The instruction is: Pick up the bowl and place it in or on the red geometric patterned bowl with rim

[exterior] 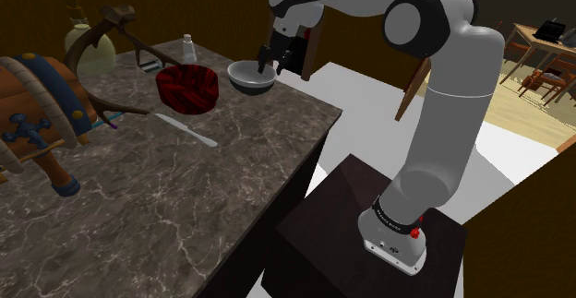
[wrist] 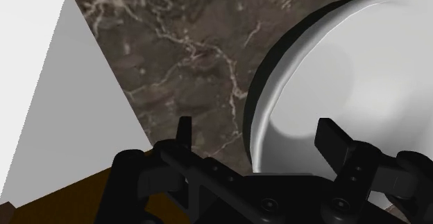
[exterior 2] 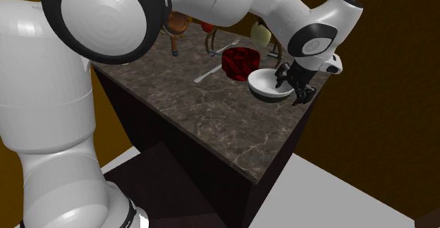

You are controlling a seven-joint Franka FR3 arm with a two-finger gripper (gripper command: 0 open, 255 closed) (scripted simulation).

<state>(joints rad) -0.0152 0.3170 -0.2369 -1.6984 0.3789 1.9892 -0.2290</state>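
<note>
Here the claw [exterior: 275, 65], spread apart, straddles the rim of the white-lined bowl [exterior: 244, 77], near the red bowl [exterior: 187, 88] on the bench [exterior: 185, 185]

Dim overall, soft shadows, faint glare

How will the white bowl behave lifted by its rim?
The bowl looks rigid and glossy, so the rim may slip between the fingers. Held at one side, it will probably tilt. A nudge could slide it off the counter.
</note>
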